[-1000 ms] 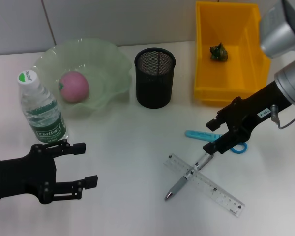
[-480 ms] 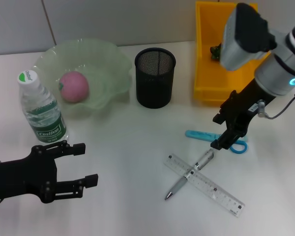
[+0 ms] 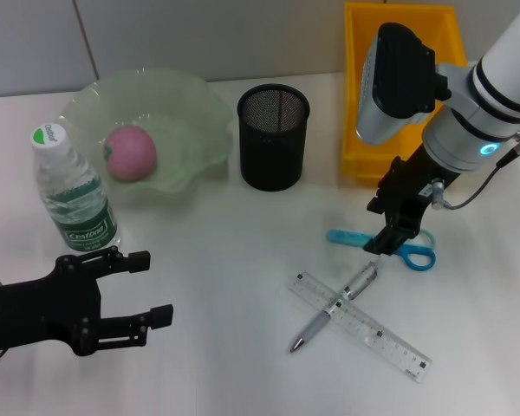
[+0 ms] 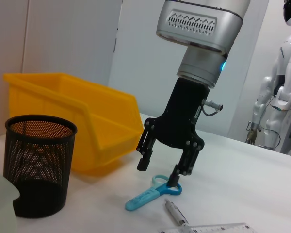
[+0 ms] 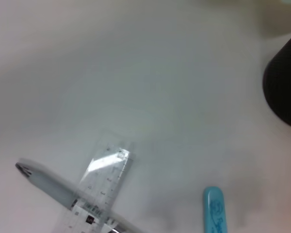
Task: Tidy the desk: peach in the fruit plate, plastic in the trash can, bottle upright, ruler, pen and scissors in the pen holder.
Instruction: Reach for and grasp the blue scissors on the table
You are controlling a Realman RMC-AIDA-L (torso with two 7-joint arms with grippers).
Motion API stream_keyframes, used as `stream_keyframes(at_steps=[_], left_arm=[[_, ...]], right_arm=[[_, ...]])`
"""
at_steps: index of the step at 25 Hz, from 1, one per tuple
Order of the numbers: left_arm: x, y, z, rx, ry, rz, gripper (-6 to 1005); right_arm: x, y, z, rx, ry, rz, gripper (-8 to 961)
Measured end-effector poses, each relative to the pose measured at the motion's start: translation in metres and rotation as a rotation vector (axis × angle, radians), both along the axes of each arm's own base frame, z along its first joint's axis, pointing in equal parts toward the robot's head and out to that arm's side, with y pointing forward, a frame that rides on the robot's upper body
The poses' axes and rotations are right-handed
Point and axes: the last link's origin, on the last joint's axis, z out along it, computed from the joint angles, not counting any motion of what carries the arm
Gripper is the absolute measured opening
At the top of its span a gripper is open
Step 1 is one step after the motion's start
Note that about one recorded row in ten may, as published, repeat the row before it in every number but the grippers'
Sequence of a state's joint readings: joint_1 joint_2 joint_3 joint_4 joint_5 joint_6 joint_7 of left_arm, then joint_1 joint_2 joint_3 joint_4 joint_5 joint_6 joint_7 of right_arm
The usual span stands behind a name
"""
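Scissors lie flat on the white surface, blue handles toward the robot's right, closed tip toward the holder side. Right end effector hangs directly above the scissors, pointing down, fingers apart with nothing between them; in the left wrist view one fingertip sits at the handle loop of the scissors, the other is off the surface; contact unclear. Pen lies just in front of the scissors, crossed over the clear ruler, both flat on the surface. Right wrist view shows the pen across the ruler and the scissors tip.

Black mesh holder stands upright behind, near the centre, with no tools visible in it. Yellow bin is behind the right arm, with a small dark green crumpled piece inside. Green plate at back left holds the peach. Bottle stands upright just in front of the plate's left edge, cap on.

Left end effector is low at front left, fingers spread wide, empty, just in front of the bottle and not touching it.
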State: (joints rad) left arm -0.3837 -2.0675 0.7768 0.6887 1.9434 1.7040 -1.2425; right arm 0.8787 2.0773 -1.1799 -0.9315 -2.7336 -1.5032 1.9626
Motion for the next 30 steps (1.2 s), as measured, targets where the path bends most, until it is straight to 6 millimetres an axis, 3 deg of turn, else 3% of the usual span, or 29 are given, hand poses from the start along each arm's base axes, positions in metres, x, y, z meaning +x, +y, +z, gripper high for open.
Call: stream_keyframes(at_steps=[2, 7, 25, 30], left_arm=[[0.0, 0.0, 0.0, 0.0, 0.0, 0.0, 844], [0.001, 0.001, 0.0, 0.001, -0.001, -0.002, 844], [0.003, 0.003, 0.0, 0.002, -0.003, -0.008, 844], [0.003, 0.003, 0.0, 0.001, -0.003, -0.007, 845]], right_arm=[[0.001, 0.001, -0.001, 0.005, -0.002, 0.002, 717], [0.003, 0.002, -0.006, 0.006, -0.015, 0.012, 500], [0.007, 0.004, -0.016, 0.001, -0.029, 0.018, 381], [0.007, 0.004, -0.02, 0.0, -0.029, 0.018, 389]])
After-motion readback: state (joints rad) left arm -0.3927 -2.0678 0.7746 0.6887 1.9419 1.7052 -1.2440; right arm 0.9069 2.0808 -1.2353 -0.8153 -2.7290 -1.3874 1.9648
